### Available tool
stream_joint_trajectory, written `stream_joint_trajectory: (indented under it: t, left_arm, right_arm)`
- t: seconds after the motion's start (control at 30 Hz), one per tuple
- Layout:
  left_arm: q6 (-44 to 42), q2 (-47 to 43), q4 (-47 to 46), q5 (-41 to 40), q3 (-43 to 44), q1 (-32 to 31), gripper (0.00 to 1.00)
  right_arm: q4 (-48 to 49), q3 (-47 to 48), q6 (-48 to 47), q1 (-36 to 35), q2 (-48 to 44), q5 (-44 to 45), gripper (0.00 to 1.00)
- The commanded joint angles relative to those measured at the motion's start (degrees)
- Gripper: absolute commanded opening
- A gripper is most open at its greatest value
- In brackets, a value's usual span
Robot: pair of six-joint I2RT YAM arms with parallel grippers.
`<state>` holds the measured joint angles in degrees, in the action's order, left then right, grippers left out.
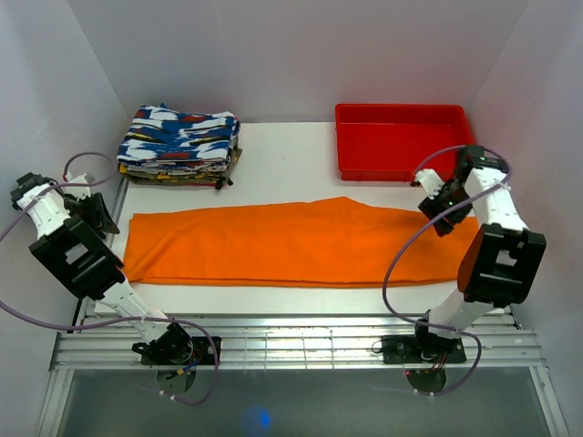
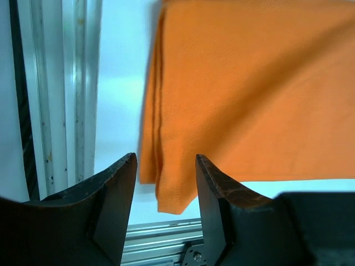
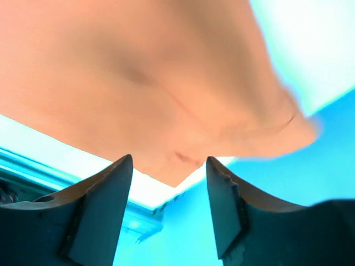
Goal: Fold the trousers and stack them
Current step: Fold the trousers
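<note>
Trousers [image 1: 291, 241] flat on table [image 1: 282, 155], folded into one long orange band running left to right, left gripper [image 2: 165, 160] at their left end, jaws parted, gripping nothing, right gripper [image 3: 169, 160] over right end, jaws likewise parted, empty.

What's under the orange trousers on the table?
The white table shows along the edges of the trousers, which lie flat on it. Whatever is beneath the cloth is covered.
</note>
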<state>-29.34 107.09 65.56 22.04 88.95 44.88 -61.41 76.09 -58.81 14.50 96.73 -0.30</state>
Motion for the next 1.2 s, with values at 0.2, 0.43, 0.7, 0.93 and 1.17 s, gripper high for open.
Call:
stream_joint_trajectory:
  t: [0.2, 0.43, 0.7, 0.93, 1.17]
  left_arm:
    - [-2.92, -4.69, 9.68, 17.06, -2.45, 2.21, 0.65]
    - [4.19, -8.74, 4.94, 17.87, -10.45, 6.97, 0.9]
    - [7.98, -12.87, -5.0, 6.88, -18.53, 9.17, 0.92]
    - [11.5, -9.01, -7.99, 10.29, -21.35, 9.17, 0.92]
    - [13.17, -6.37, -11.06, 11.35, -24.25, 9.17, 0.92]
  right_arm:
    - [3.19, -6.39, 9.84, -34.43, -14.46, -18.86, 0.48]
    - [14.46, -12.54, 15.56, -52.64, -11.3, -16.32, 0.4]
    - [21.68, -15.1, 17.06, -58.62, -5.94, -11.92, 0.35]
    - [23.53, -15.28, 17.67, -60.2, -2.78, -11.13, 0.34]
    - [23.61, -15.1, 18.29, -61.52, -1.98, -11.39, 0.36]
